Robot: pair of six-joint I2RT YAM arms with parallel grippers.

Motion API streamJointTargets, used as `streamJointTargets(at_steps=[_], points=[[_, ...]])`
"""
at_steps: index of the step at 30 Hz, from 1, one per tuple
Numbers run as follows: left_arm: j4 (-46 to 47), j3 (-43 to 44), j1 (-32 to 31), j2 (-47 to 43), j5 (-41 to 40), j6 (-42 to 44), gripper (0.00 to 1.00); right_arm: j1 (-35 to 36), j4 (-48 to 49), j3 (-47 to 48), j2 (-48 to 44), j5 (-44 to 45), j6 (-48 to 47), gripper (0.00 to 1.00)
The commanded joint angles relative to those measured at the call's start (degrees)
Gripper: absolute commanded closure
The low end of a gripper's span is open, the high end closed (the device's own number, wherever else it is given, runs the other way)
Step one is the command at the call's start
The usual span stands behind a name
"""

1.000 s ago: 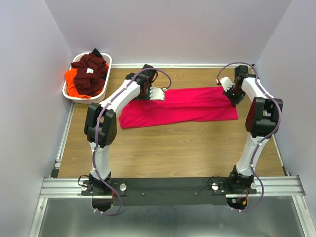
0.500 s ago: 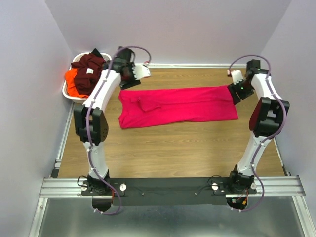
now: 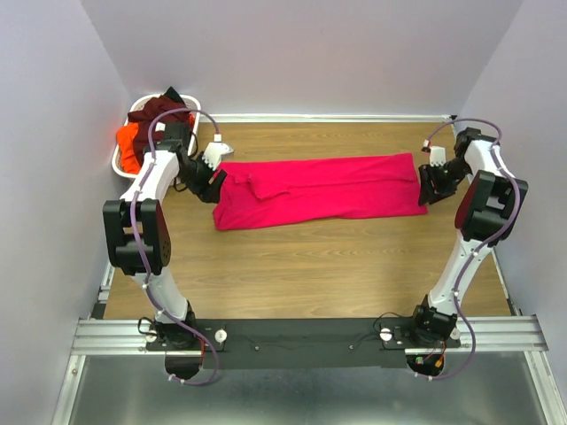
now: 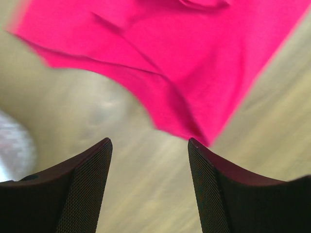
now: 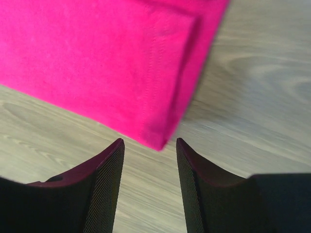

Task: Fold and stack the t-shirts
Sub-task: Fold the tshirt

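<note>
**Both arms let go of the fold and swing out to the shirt's ends**

A second ago both grippers were closed along the far edge of the pinkish-red t-shirt (image 3: 319, 188). Now both sets of jaws stand apart and hold nothing. The left gripper (image 3: 209, 181) has swung round to the shirt's left end and the right gripper (image 3: 431, 184) to its right end. The shirt lies flat on the table (image 3: 292, 266) as a long band between the two grippers. Judging from this, the lengthwise fold is laid and released, and an end-to-end fold is probably the next step.

The overhead view gives the layout. The other t-shirts, dark maroon (image 3: 164, 115) and orange (image 3: 128, 146), are heaped in the white basket (image 3: 121, 168) out beyond the left gripper, so no stack has been started.

The wrist views add what the overhead view cannot show.
- **Right wrist:** the shirt's corner (image 5: 97, 53) sits just ahead of the open right gripper (image 5: 149, 141), nearly centred on the gap. Its edge shows a doubled layer, which confirms the fold.
- **Left wrist:** a corner of the shirt (image 4: 184, 58) lies ahead of the left gripper (image 4: 148, 143), off towards one finger and not in the gap. This view is smeared, so I cannot tell whether that finger touches the cloth.
</note>
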Motion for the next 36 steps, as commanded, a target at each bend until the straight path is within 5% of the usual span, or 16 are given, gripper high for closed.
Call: streamJointTargets(at_steps=[1, 8, 15, 26, 36], points=[[2.3, -4.6, 0.7, -1.0, 8.6, -2.7, 0.28, -0.1, -1.8, -2.1, 1.9, -3.6, 2.0, 0.46], [3.5, -12.4, 0.7, -0.8, 10.8, -0.3, 0.28, -0.5, -0.4, -5.0, 2.1, -3.4, 2.3, 0.49], [3.8, -16.0, 0.7, -0.1, 11.9, 1.2, 0.39, -0.8, 0.7, -5.3, 2.8, -3.1, 3.3, 0.56], [3.9, -17.7, 0.7, 0.2, 11.7, 2.2, 0.42, -2.4, 0.4, -1.4, 3.1, -3.2, 6.1, 0.46], [3.9, -16.9, 0.7, 1.3, 11.8, 2.1, 0.42, -2.4, 0.4, 3.2, 6.4, -5.4, 9.8, 0.5]])
